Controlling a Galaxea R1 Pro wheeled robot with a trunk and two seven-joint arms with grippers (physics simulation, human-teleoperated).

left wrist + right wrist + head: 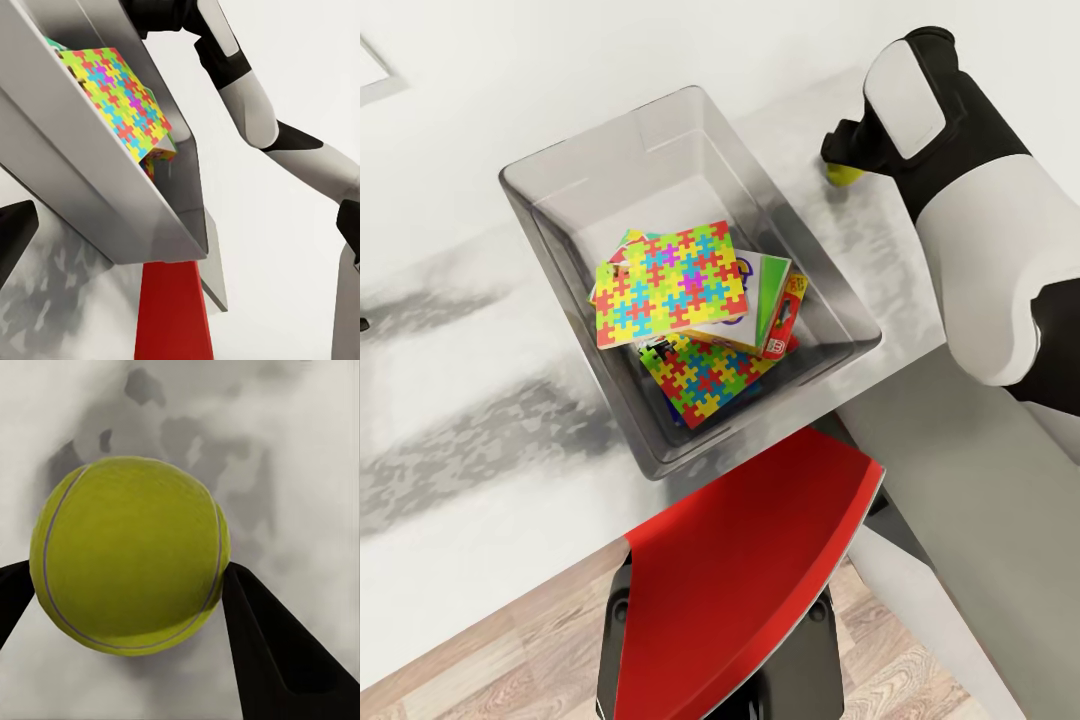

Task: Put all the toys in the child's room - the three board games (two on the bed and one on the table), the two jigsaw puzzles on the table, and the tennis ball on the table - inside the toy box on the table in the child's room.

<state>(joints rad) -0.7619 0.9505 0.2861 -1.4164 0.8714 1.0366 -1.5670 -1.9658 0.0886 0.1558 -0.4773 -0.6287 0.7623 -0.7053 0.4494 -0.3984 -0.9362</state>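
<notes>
In the head view, the right gripper is seen at about one o'clock, lowered onto the tennis ball, of which a yellow-green sliver shows beneath the black fingers, on the table. The toy box lies toward seven o'clock from the ball, close by. A jigsaw puzzle is stacked on the board games inside it, with a second puzzle lower down.

In the left wrist view, the toy box's sloping wall is seen close up, with the puzzle inside. The state of the left gripper cannot be told.

In the right wrist view, the tennis ball is bracketed by the two dark fingers, which touch its flanks; it is judged to be clamped, resting on or just above the table. A lift and a carry toward the box are called for next.
</notes>
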